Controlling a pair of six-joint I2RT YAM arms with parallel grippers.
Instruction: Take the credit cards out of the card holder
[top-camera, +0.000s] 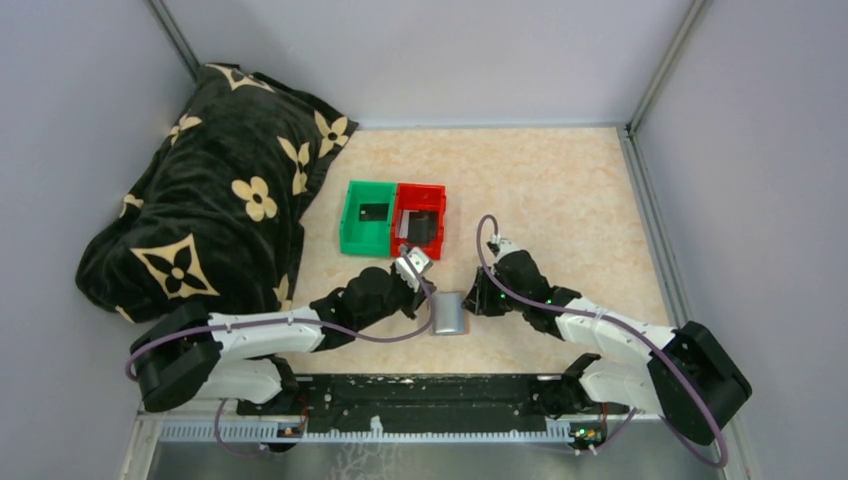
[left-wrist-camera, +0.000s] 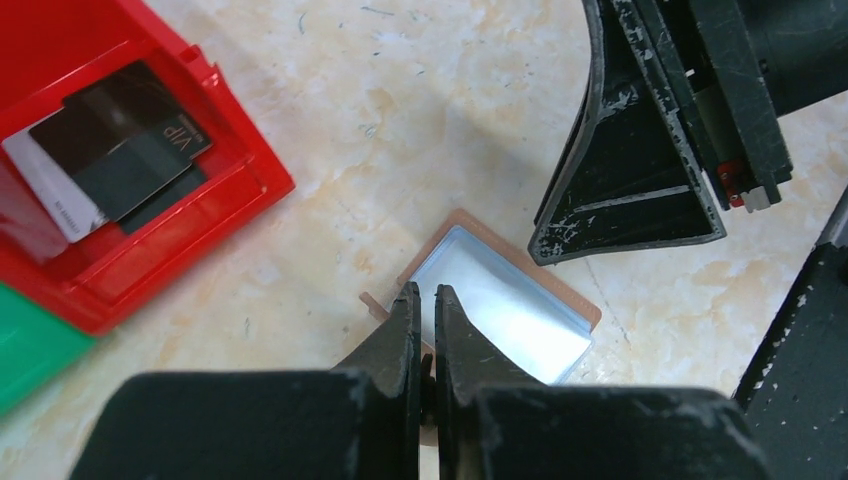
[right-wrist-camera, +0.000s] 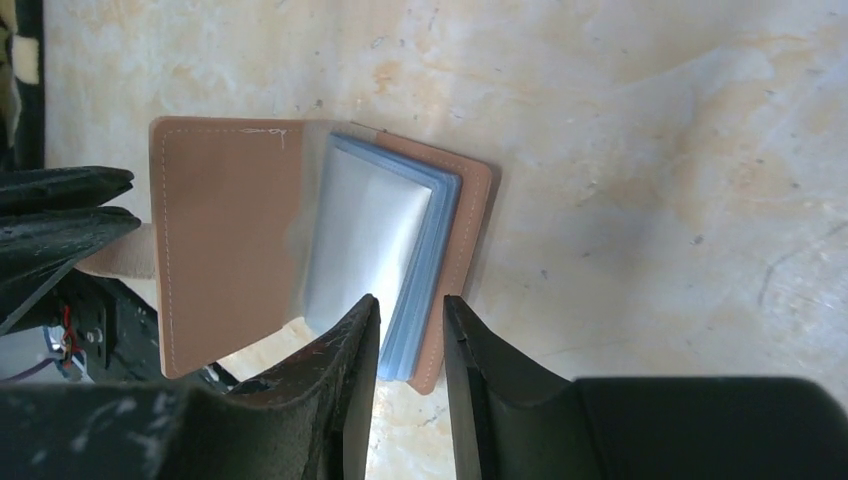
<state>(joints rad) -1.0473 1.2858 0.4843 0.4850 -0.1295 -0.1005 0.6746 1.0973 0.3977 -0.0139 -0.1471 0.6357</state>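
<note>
Closest to the lens on the left wrist, the left fingers (left-wrist-camera: 412, 325) are pressed together on the tan edge of the card holder (left-wrist-camera: 500, 300). Its pale blue-grey lining faces up just beyond their tips. From the right wrist I see the right fingers (right-wrist-camera: 352, 340) standing narrowly apart and gripping nothing. They hang over the free edge of the blue-grey sleeves, and I cannot tell whether they touch it. The tan cover stands raised on the side toward the left fingers. Credit cards (left-wrist-camera: 120, 150), dark ones over a white one, lie in the red bin (left-wrist-camera: 250, 180), beyond and left of the left fingers, with a green bin (left-wrist-camera: 30, 345) butted against it. Bare bench (right-wrist-camera: 650, 150) opens to the right of the right fingers.
</note>
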